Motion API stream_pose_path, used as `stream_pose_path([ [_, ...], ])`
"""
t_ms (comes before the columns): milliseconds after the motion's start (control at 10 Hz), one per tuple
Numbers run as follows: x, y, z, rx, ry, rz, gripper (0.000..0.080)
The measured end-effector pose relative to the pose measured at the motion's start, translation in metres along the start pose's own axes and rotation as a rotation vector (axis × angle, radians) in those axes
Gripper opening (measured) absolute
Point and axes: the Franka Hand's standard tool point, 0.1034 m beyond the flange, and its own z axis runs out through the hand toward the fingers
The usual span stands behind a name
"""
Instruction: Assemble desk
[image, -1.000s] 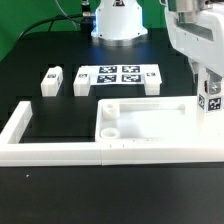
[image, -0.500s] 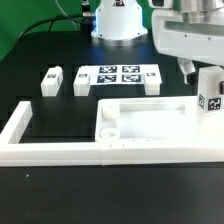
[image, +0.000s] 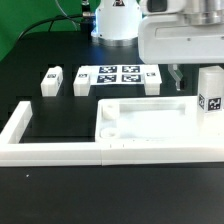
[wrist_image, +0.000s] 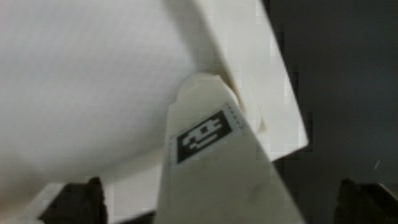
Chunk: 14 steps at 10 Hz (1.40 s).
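Observation:
The white desk top (image: 150, 124) lies tray-side up against the front wall, with a round socket in its near left corner. One tagged white leg (image: 210, 90) stands upright at its far right corner. My gripper (image: 184, 80) hangs open around that leg, holding nothing. In the wrist view the leg (wrist_image: 210, 150) runs between my dark fingertips (wrist_image: 80, 200) with a gap on each side, and the desk top (wrist_image: 89, 90) fills the space beside it. Three more legs (image: 52, 80) (image: 83, 82) (image: 152, 80) lie behind the top.
The marker board (image: 118, 75) lies between the two nearer loose legs. A long low white border wall (image: 40, 152) runs along the front and up the exterior view's left. The arm's base (image: 118, 20) stands at the back.
My jaws have opened and let go of the leg at the desk top's far right corner. The hand has stayed in place; the leg stays standing.

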Motion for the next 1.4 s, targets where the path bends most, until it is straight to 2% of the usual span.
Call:
stream_pose_path([
  [300, 0.0005, -0.0002, 0.0, 0.003, 0.002, -0.036, 0.0647],
  [400, 0.0003, -0.0008, 0.0001, 0.006, 0.001, 0.026, 0.0501],
  [500, 0.0002, -0.001, 0.0002, 0.006, 0.001, 0.1, 0.0316],
  [800, 0.0005, 0.0019, 0.0005, 0.002, 0.001, 0.318, 0.0289],
  [1100, -0.0006, 0.0022, 0.0011, 0.007, -0.01, 0.903, 0.0289],
  [1200, -0.0002, 0.0016, 0.0022, 0.023, -0.019, 1.082, 0.0289],
  [1300, 0.0, 0.0024, 0.0024, 0.06, -0.037, 1.272, 0.029],
  [1400, -0.0021, -0.0034, 0.0021, 0.068, -0.047, 1.406, 0.029],
])
